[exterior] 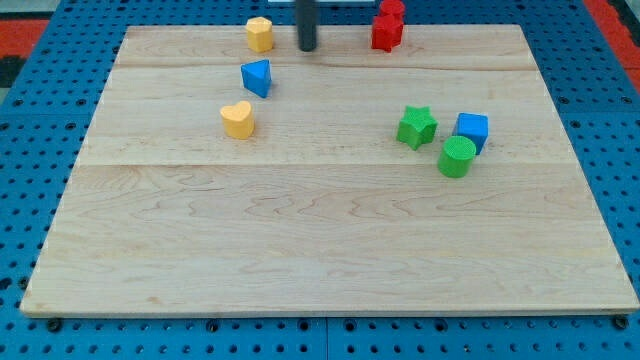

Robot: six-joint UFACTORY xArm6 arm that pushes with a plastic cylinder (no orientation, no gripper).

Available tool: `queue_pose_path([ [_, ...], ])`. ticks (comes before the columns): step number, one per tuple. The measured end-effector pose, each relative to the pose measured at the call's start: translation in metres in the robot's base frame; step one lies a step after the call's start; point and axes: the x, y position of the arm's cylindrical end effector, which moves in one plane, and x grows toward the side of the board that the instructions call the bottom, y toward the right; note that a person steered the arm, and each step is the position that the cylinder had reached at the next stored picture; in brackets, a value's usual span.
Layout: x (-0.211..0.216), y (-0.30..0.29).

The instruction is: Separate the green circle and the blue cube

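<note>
The green circle lies at the board's right, touching the blue cube just above and to its right. A green star sits close to their left. My tip is at the view's top centre, far up and left of these blocks, between a yellow block and a red block.
A blue triangular block and a yellow heart lie at the upper left. The wooden board rests on a blue perforated table.
</note>
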Motion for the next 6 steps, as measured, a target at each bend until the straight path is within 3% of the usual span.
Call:
queue_pose_path([
  [1, 0.022, 0.129],
  [2, 0.091, 0.179],
  [3, 0.151, 0.197],
  [4, 0.193, 0.162],
  [5, 0.192, 0.097],
  [6, 0.185, 0.2],
])
